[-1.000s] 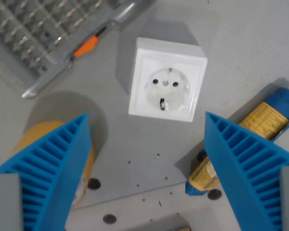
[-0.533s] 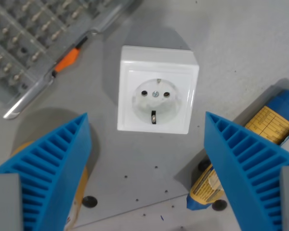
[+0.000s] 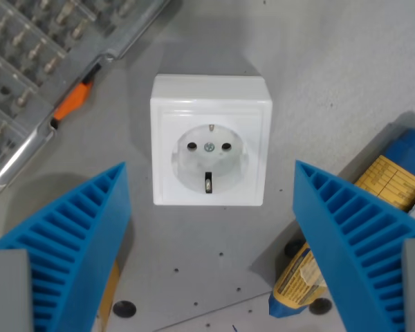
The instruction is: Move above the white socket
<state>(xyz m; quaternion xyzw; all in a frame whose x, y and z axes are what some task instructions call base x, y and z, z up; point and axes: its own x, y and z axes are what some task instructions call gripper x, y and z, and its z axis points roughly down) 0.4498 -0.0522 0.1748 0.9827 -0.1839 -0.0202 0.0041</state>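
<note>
Sliding across the picture now, the whole scene has drifted toward the wrist view's left and downward since a second ago, which is my camera travelling and not the things themselves. Square white plastic socket [image 3: 210, 141] sits flat on the grey desk [image 3: 346, 62], its round recessed face turned up at me, two pin holes side by side with a screw between them. It lies just above centre in the wrist view, squarely in the gap ahead of my tool [image 3: 209, 207].

My two ribbed blue fingers [image 3: 76, 242] stand wide apart, one at each lower corner of the picture, nothing between them, neither one touching the socket.

Up at the wrist view's left, a clear plastic organiser case [image 3: 34, 62] full of small metal bits, with an orange latch [image 3: 72, 104] on its edge, lies near the socket but apart from it. At the wrist view's right, a yellow and blue flat object [image 3: 380, 187] with printed lines runs behind my right-hand finger; I cannot make out what it is, possibly a measuring tool.
</note>
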